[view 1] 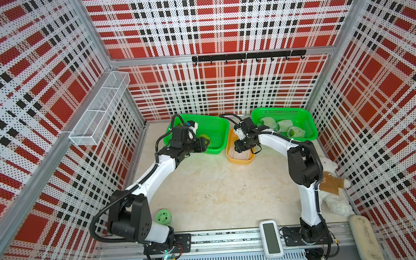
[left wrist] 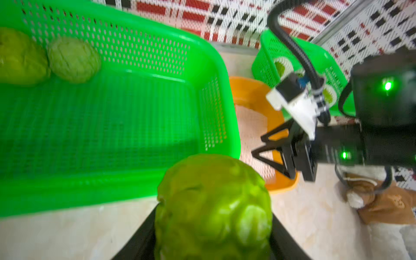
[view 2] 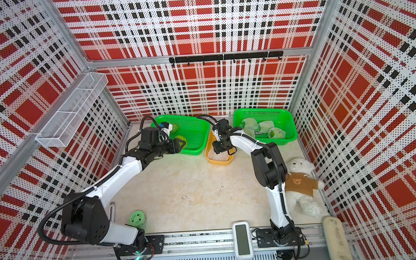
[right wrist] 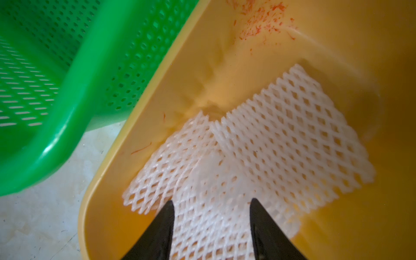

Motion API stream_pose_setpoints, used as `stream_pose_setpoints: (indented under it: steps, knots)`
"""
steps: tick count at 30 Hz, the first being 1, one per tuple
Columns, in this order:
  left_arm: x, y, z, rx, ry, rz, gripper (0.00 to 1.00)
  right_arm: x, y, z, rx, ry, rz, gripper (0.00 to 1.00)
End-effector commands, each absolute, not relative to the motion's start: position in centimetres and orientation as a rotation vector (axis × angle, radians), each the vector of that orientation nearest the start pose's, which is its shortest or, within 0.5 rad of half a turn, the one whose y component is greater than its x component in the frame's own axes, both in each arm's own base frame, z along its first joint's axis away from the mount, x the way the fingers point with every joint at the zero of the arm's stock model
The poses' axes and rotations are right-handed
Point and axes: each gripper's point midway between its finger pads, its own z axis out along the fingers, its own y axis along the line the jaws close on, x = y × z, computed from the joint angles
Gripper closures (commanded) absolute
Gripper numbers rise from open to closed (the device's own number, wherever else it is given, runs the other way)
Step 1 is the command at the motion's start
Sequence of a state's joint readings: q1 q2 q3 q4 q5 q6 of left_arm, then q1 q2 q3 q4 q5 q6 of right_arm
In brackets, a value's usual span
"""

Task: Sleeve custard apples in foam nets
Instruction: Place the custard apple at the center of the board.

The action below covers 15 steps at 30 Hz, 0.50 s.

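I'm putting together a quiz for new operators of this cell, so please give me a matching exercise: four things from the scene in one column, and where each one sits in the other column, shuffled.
Things
1. bumpy bare green custard apple
2. white foam mesh nets
3. custard apples already sleeved in nets
4. white plush bear in a brown sweater

Places
A. lying on the beige tabletop beside the right arm
B. in the yellow plastic tub
C. clamped in the left gripper
D. in the green perforated basket beyond the right arm

Pairs: 1-C, 2-B, 3-D, 4-A
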<state>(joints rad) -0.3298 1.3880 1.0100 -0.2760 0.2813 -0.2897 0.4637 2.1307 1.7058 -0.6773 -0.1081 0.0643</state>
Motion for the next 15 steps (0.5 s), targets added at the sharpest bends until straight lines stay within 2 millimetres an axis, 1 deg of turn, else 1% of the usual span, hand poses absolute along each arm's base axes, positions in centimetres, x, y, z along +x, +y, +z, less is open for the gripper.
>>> stream_pose_setpoints:
  steps: [1, 4, 7, 10, 13, 15]
  knots:
    - [33.4, -17.9, 18.4, 0.212, 2.308, -0.620, 0.67, 47.2, 24.8, 7.1, -0.548, 2.619, 0.228, 0.45]
    - [29.8, -18.0, 17.0, 0.221, 2.346, -0.625, 0.67, 47.3, 24.3, 6.6, -0.556, 2.622, 0.133, 0.44]
    - [26.8, -18.3, 15.6, 0.231, 2.379, -0.641, 0.67, 47.1, 24.1, 6.0, -0.569, 2.629, 0.076, 0.45]
    - [24.5, -18.8, 14.0, 0.247, 2.418, -0.648, 0.67, 47.0, 23.5, 5.4, -0.585, 2.642, -0.014, 0.51]
    - [22.7, -19.5, 12.1, 0.266, 2.474, -0.655, 0.66, 46.9, 23.6, 5.0, -0.600, 2.653, -0.012, 0.57]
    - [21.7, -20.0, 10.9, 0.288, 2.510, -0.654, 0.65, 47.0, 23.9, 4.8, -0.606, 2.657, 0.011, 0.65]
